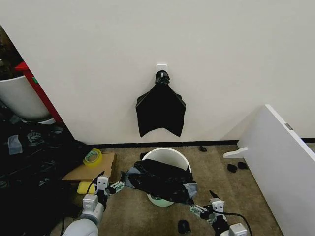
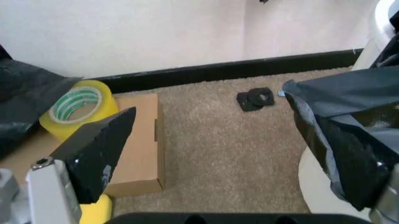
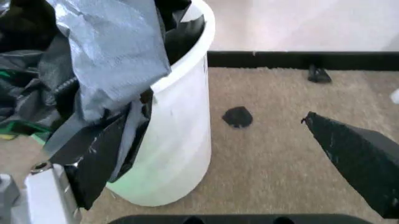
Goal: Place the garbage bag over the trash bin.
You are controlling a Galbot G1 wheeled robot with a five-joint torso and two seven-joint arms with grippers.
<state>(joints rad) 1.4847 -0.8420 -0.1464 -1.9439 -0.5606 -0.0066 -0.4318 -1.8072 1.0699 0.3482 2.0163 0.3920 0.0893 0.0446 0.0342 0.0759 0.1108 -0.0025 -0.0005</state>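
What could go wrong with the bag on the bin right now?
The garbage bag drapes over only the near side of the trash bin; the far rim is bare, so it may slide off. The left gripper and right gripper are both open beside it, so nothing holds it.

The garbage bag (image 1: 158, 178) is glossy black, the trash bin (image 1: 167, 156) cream-white, tinted pale green low down.

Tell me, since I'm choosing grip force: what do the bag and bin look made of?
The garbage bag looks like thin glossy black plastic film: it crinkles and glints. The trash bin looks like smooth, rigid cream-white plastic, with a rolled rim and greenish tint low down.
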